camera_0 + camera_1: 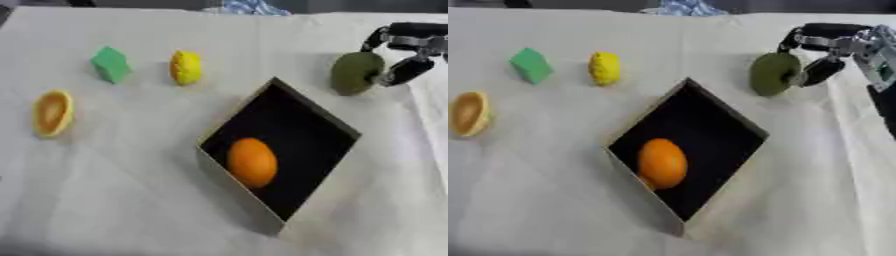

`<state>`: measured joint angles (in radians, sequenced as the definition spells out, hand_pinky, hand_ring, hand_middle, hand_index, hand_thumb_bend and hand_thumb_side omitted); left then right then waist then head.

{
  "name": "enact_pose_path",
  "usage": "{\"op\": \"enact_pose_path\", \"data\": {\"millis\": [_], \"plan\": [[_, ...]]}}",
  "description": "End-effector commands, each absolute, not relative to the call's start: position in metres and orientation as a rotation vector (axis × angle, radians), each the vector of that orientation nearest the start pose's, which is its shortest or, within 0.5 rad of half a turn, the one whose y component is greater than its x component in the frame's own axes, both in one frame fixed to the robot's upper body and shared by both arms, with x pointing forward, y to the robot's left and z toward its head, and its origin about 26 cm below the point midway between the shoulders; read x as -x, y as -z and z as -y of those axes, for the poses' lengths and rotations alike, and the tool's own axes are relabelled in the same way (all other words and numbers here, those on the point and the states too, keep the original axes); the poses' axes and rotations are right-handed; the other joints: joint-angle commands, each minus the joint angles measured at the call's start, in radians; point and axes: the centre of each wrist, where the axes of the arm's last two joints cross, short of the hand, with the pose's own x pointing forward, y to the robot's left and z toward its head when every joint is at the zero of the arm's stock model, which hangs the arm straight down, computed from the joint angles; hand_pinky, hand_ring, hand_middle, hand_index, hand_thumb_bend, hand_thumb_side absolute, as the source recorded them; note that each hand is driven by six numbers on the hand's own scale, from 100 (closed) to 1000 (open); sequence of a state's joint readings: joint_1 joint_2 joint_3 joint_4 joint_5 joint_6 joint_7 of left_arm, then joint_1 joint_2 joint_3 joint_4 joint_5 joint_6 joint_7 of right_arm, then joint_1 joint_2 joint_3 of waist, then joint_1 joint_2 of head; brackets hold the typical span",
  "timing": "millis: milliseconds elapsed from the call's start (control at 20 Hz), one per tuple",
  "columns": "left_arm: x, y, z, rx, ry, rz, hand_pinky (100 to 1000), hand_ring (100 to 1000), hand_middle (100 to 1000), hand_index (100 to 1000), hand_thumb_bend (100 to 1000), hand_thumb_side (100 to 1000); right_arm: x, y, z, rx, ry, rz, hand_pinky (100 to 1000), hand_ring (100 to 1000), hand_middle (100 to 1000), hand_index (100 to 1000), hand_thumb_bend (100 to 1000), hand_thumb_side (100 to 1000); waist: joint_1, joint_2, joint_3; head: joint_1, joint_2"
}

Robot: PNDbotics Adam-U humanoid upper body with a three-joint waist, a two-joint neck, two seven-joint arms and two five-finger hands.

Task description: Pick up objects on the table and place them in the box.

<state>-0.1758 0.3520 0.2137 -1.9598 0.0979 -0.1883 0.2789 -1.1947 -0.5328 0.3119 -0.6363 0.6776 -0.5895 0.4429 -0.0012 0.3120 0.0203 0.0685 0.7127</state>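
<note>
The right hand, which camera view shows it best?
The right eye view: the right hand shows with its wrist, fingers curled round the green fruit. The left eye view shows the same grasp, cropped at the frame's edge.

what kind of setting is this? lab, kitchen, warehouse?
Most likely a lab or test bench for pick-and-place, not a kitchen. A table under a plain white cloth holds toy-like pieces: a green block, a yellow piece, and a dark-lined box holding an orange ball. The right hand grips a green fruit.
</note>
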Motion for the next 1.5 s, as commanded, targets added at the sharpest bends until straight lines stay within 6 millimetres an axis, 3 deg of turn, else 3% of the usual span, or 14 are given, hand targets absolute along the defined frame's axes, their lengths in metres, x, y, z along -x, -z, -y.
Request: {"op": "enact_pose_path", "data": {"millis": [50,250,450,650,850,1150,1500], "plan": [[-0.284,-0.187,-0.333,-0.443,-0.118,2.397,821,698,654,828,123,765,-0.495,-0.294,0.288,0.757,-1.822,1.671,852,777,504,613,145,100,0.001,-0.026,-0.004,0.002,-0.002],[-0.284,-0.188,-0.334,-0.448,-0.114,2.4,821,699,655,827,124,762,-0.463,-0.327,0.265,0.824,-1.834,1.815,848,770,509,621,161,100,-0.001,-0.03,-0.008,0.004,0.001],[-0.283,-0.188,-0.335,-0.455,-0.112,2.398,821,699,654,827,123,762,-0.425,-0.347,0.247,0.799,-1.875,1.903,846,762,508,620,155,100,-0.001,-0.032,-0.015,0.006,0.006],[-0.283,-0.188,-0.334,-0.455,-0.107,2.399,821,700,655,827,125,760,-0.39,-0.36,0.23,0.729,-1.922,1.975,848,762,510,623,150,100,-0.001,-0.035,-0.024,0.009,0.01],[-0.283,-0.189,-0.334,-0.456,-0.103,2.401,820,700,655,827,126,756,-0.365,-0.361,0.216,0.638,-2.032,1.956,849,772,524,640,161,100,0.001,-0.04,-0.031,0.01,0.013],[-0.284,-0.189,-0.334,-0.456,-0.1,2.403,820,704,655,827,126,754,-0.346,-0.359,0.2,0.509,-2.174,1.901,851,776,536,655,152,100,0.003,-0.043,-0.036,0.011,0.015],[-0.284,-0.19,-0.332,-0.446,-0.098,2.406,819,706,655,827,128,751,-0.356,-0.345,0.182,0.422,-2.207,1.807,851,780,545,668,144,100,0.006,-0.044,-0.031,0.006,0.015]]}}
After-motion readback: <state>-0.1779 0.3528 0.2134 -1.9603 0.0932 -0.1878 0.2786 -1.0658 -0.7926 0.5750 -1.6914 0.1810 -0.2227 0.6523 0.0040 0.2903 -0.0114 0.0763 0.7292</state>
